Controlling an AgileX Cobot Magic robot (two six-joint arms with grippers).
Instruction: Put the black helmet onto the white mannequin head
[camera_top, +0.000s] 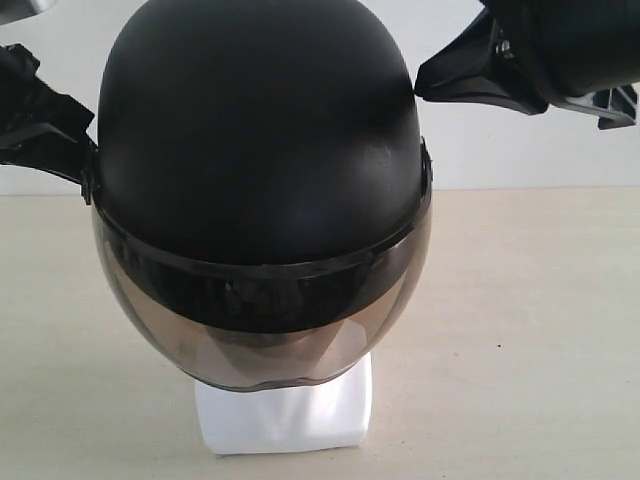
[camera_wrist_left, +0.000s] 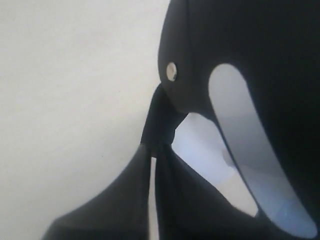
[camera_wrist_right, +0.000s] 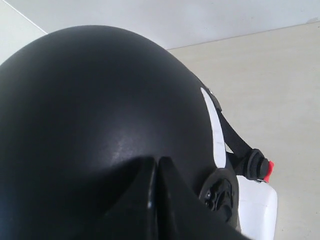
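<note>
In the exterior view the helmet (camera_top: 260, 130) sits on the head (camera_top: 285, 415), covering it down to the blocky white base, which stands on the desk (camera_top: 540, 330) well off its far edge. The smoky visor (camera_top: 265, 340) hangs down over the face. The left gripper (camera_top: 82, 160) touches the helmet's side at the visor hinge, and the right gripper (camera_top: 424, 86) touches the opposite side higher up; this view does not show either pair of jaws clearly. In the left wrist view the left gripper (camera_wrist_left: 151, 148) has its jaws narrow, only a slit of light between them, and they pinch the end of a black strap (camera_wrist_left: 161, 117) that runs up under the helmet (camera_wrist_left: 250, 35) below a silver rivet (camera_wrist_left: 171, 71). In the right wrist view the right gripper (camera_wrist_right: 156, 162) has its jaws closed together on nothing, with the tips against the helmet's (camera_wrist_right: 100, 90) shell. Beyond the rim a red buckle tab (camera_wrist_right: 268, 171) hangs beside the head's base (camera_wrist_right: 257, 210).
</note>
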